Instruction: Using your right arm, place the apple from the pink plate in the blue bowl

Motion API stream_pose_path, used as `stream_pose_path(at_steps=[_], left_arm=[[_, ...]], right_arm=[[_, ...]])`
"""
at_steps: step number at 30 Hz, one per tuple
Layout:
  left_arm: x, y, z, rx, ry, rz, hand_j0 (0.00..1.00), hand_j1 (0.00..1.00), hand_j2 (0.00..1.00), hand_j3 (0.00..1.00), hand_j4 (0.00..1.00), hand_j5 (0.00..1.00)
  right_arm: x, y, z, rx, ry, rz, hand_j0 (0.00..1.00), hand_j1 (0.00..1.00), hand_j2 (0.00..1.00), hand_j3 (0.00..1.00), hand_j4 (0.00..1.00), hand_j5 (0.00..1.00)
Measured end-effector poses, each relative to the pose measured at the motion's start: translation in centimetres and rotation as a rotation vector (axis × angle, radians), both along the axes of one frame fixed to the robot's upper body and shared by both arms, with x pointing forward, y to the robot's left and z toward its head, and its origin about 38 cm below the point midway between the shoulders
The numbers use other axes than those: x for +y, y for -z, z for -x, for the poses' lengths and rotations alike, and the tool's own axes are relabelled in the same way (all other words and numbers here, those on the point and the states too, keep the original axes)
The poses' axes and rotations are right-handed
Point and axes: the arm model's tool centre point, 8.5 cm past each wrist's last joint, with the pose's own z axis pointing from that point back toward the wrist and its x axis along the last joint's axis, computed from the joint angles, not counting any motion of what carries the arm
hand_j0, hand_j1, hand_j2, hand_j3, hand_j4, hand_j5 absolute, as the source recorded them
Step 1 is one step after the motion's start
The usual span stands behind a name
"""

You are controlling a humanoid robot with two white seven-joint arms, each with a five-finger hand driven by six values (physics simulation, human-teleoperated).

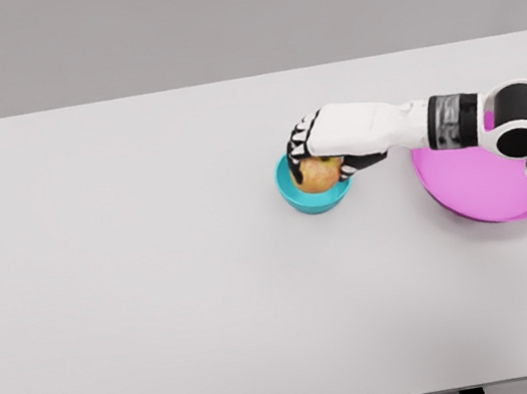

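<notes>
apple: sits in the mouth of the blue bowl, landmark for everything here. You can't tell if it rests on the bowl floor or hangs just above it.
right hand: directly over the bowl, reaching in from the bowl's right side, wrapped on the apple from above.
fingers: curled down around the apple's top and far side, thumb on the near side; holding the apple, not spread.
pink plate: right of the bowl, near but not touching it; nothing on the part you see, the forearm hides its far edge.
left arm: not visible.
table: white, carries bowl and plate.
handling, judged: apple is rigid, round, smooth-skinned, moderately light. It won't deform, but it can roll or slip out of a loose grip. The bowl looks light, could slide if you nudge it.
where to hold: around the widest girth, fingers opposite thumb, as now.
stage, judged: placing nearly done; release is what's left.
</notes>
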Motion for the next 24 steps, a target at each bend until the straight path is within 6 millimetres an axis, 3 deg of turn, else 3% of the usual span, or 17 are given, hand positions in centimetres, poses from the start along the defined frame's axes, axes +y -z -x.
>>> stream_pose_path(at_steps=[1,2,3,12,17,21,24], left_arm=[[0.0,0.0,0.0,0.000,0.000,0.000,1.00,1.00,1.00,1.00,1.00,1.00],[0.0,0.0,0.0,0.000,0.000,0.000,1.00,1.00,1.00,1.00,1.00,1.00],[0.0,0.0,0.0,0.000,0.000,0.000,1.00,1.00,1.00,1.00,1.00,1.00],[0.0,0.0,0.0,0.000,0.000,0.000,1.00,1.00,1.00,1.00,1.00,1.00],[0.0,0.0,0.0,0.000,0.000,0.000,1.00,1.00,1.00,1.00,1.00,1.00],[0.0,0.0,0.0,0.000,0.000,0.000,1.00,1.00,1.00,1.00,1.00,1.00],[0.0,0.0,0.0,0.000,0.000,0.000,1.00,1.00,1.00,1.00,1.00,1.00]], right_arm=[[0.0,0.0,0.0,0.000,-0.001,0.001,0.52,0.52,0.52,0.52,0.52,0.52],[0.1,0.1,0.0,-0.001,-0.001,0.002,0.96,0.96,0.96,0.96,0.96,0.96],[0.1,0.1,0.1,0.000,-0.002,0.003,1.00,1.00,1.00,1.00,1.00,1.00],[0.4,0.3,0.3,0.001,-0.014,0.009,1.00,1.00,1.00,1.00,1.00,1.00],[0.4,-1.3,0.5,-0.040,-0.027,0.003,1.00,1.00,1.00,1.00,1.00,1.00],[-2.8,-3.1,1.1,-0.087,0.022,0.005,1.00,1.00,1.00,1.00,1.00,1.00],[-6.8,-2.1,2.0,-0.064,0.109,0.013,1.00,1.00,1.00,1.00,1.00,1.00]])
